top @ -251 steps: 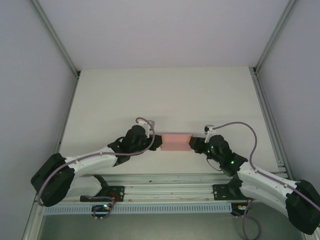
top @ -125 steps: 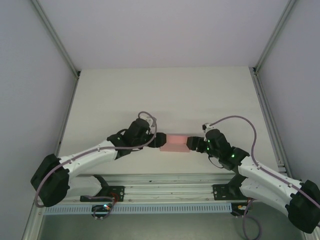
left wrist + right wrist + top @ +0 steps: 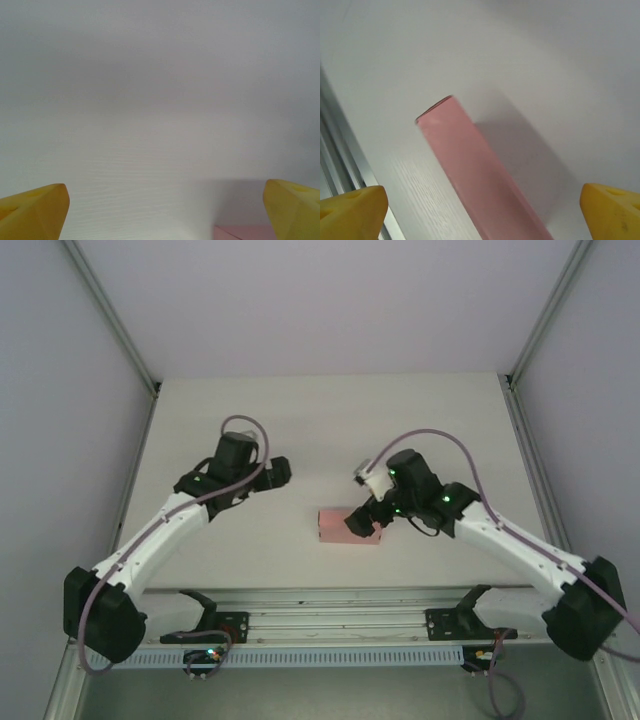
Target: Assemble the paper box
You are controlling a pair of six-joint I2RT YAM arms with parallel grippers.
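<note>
Paper box (image 3: pixel 338 527) on table (image 3: pixel 330 420) | right wrist: its long face, right claw (image 3: pixel 483 210) spread | left claw (image 3: pixel 164 210) spread, apart

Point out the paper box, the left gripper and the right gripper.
paper box (image 3: pixel 333 526), top external view, its bare pink top face.
left gripper (image 3: pixel 281 474), top external view, between its fingertips.
right gripper (image 3: pixel 356 523), top external view, between its fingertips.

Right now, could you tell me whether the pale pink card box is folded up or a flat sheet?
Folded up: the pale pink card box forms a closed rectangular block with thickness, casting a shadow.
</note>
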